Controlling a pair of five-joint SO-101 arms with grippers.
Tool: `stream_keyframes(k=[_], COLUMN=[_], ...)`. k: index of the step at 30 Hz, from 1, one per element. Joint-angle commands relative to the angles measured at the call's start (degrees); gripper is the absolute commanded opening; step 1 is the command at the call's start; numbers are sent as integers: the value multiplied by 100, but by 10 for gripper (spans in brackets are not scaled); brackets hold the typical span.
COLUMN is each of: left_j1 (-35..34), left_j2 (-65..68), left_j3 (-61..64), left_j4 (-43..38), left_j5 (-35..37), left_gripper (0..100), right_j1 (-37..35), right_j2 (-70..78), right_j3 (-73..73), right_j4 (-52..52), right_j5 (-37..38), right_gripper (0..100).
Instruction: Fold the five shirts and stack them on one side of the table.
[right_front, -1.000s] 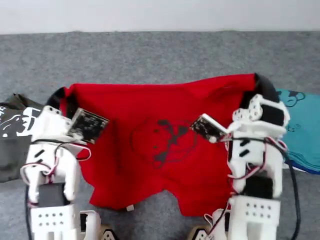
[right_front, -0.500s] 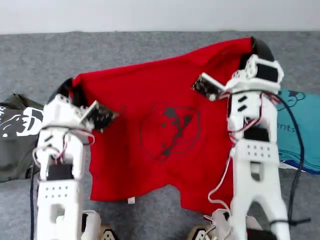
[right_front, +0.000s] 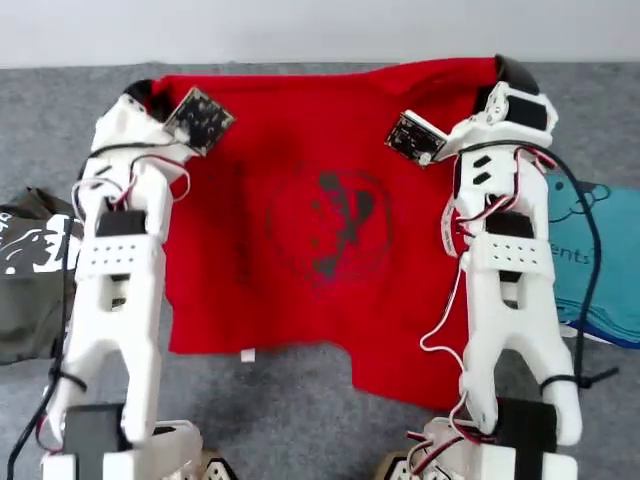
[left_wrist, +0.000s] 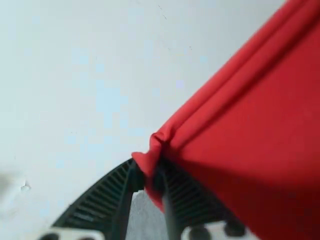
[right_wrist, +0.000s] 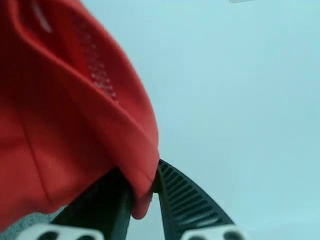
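Both arms have stretched out toward the far edge of the table (right_front: 300, 430) over the last second, carrying two corners of the red shirt (right_front: 300, 230) with them. The cloth slanted and sagged across mid-table a moment ago; now it lies drawn out nearly square over the table's middle, print upward, its top edge along the far edge. The left gripper (right_front: 140, 95) sits at the table's far-left corner of the cloth, its ribbed fingers (left_wrist: 107, 200) pinching a bunched fold. The right gripper (right_front: 510, 72) holds the other far corner, fingers (right_wrist: 185, 200) clamped on a doubled hem. This looks like the spreading step, nearly finished, with folding yet to begin. A dark shirt (right_front: 25, 280) lies at the table's left edge and a teal shirt (right_front: 600, 270) at its right edge.
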Motion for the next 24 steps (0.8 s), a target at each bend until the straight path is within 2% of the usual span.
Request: stream_keyframes(k=[1, 6, 14, 24], left_j1=[26, 53, 18, 44], left_j2=[26, 26, 26, 18], left_j3=[-532, -497, -541, -549], left_j4=[202, 1134, 3182, 5503], left_j5=[-88, -510, -598, -598], left_gripper=[15, 15, 14, 14], right_j1=[4, 31, 40, 31], right_j2=[-48, -268, -1991, -4136], right_j3=[-352, -185, 853, 2031], right_j4=[-110, 330, 2967, 5411], right_j5=[44, 44, 44, 62], right_gripper=[9, 9, 9, 9])
